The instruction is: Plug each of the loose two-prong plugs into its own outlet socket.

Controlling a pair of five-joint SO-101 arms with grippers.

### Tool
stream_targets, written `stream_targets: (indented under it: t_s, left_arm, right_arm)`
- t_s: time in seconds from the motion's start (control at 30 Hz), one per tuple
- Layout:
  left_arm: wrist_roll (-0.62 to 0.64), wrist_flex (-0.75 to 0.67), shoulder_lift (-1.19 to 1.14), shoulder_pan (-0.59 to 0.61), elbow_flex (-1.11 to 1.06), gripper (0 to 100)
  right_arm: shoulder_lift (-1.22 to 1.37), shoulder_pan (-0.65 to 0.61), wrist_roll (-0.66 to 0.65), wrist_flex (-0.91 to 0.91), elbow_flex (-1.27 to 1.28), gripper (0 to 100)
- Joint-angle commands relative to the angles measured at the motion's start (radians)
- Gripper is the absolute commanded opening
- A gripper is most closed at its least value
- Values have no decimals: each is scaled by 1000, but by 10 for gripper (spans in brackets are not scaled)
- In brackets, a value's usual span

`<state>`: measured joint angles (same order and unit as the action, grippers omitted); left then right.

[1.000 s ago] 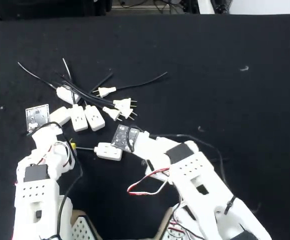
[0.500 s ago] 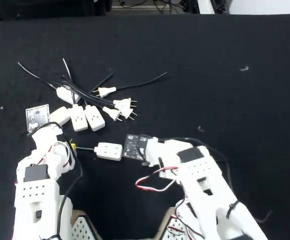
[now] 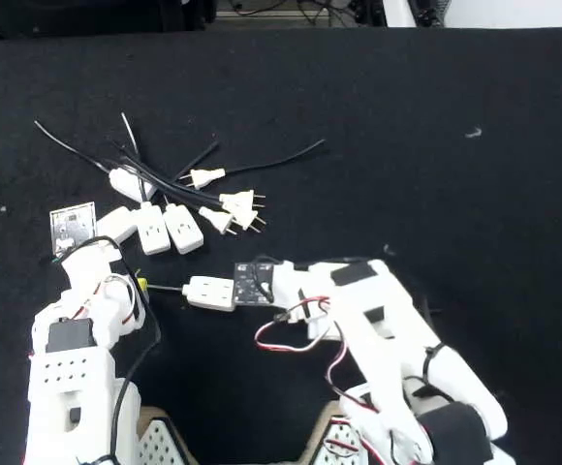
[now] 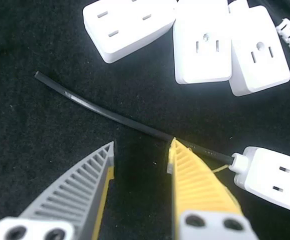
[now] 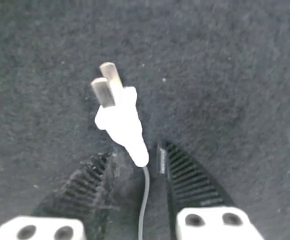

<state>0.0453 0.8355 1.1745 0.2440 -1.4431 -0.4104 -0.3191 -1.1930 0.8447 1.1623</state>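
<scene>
The right end effector (image 5: 136, 154) is closing around the rear end of a white 2-prong plug (image 5: 119, 117), where a thin cord leaves it. The plug's 2 flat prongs point away from the fingers, over the black worktop (image 3: 455, 242). In the high view this end effector sits near the front of the worktop, just beside one end of a white corded socket (image 3: 209, 293) that lies flat. The left end effector (image 4: 142, 145) is spread open low over the worktop, its grey finger and its yellow finger well apart. The socket's black cord (image 4: 105, 116) runs across in front of both fingers and meets the tip of the yellow one. The corded socket itself lies just past that yellow finger, slots facing up. Farther back, 3 more white sockets (image 3: 152, 231) lie side by side with their faces up, close enough that I cannot tell whether they touch. Beside and behind them, several loose plugs (image 3: 239, 201) lie on the worktop among a tangle of black cords.
</scene>
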Motion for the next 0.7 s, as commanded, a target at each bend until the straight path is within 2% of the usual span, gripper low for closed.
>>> stream_targets:
  t_s: [0.0, 0.1, 0.27, 0.47, 0.57, 0.67]
  left_arm:
    - [-11, 5, 12, 2, 22, 180]
    - [-11, 5, 12, 2, 22, 180]
    - [-11, 5, 12, 2, 22, 180]
    - [-11, 5, 12, 2, 22, 180]
    - [-11, 3, 12, 2, 22, 180]
    - [-11, 3, 12, 2, 22, 180]
  right_arm:
    - [21, -32, -17, -18, -54, 106]
    - [16, -34, -18, -17, -85, 4]
    - [15, 3, -20, 9, -139, 11]
    - [15, -23, -12, 270, -219, 11]
    - [22, -28, 63, 316, -232, 11]
    - [22, -43, 130, 259, -194, 14]
